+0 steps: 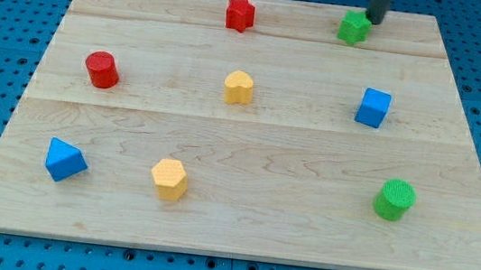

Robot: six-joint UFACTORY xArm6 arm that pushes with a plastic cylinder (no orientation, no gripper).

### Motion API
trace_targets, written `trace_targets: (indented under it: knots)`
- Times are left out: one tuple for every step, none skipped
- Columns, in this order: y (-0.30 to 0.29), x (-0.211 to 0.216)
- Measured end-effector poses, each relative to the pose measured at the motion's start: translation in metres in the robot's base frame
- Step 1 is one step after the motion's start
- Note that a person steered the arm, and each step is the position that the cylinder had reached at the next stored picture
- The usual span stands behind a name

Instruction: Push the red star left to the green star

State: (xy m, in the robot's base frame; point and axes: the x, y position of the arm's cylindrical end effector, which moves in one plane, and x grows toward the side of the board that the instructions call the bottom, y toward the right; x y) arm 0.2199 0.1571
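Note:
The red star (pixel 240 14) sits near the view's top edge of the wooden board, a little left of centre. The green star (pixel 354 27) sits near the top edge further to the view's right, well apart from the red star. My tip (pixel 371 21) is just right of and slightly above the green star, touching or nearly touching it. The rod rises out of the view's top.
A red cylinder (pixel 102 70) at left, a yellow block (pixel 239 88) at centre, a blue cube (pixel 373 107) at right. A blue triangular block (pixel 64 160), a yellow hexagon (pixel 168 179) and a green cylinder (pixel 394 199) lie along the bottom. The board (pixel 239 226) rests on a blue pegboard.

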Motion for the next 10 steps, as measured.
trace_targets:
  knots:
    - [-0.030,0.031]
    - [-0.064,0.046]
    - [-0.070,0.066]
    - [-0.060,0.028]
    - [-0.092,-0.023]
    - [-0.160,-0.006]
    - [-0.184,0.017]
    - [-0.192,0.075]
    - [-0.192,0.038]
    - [-0.215,0.029]
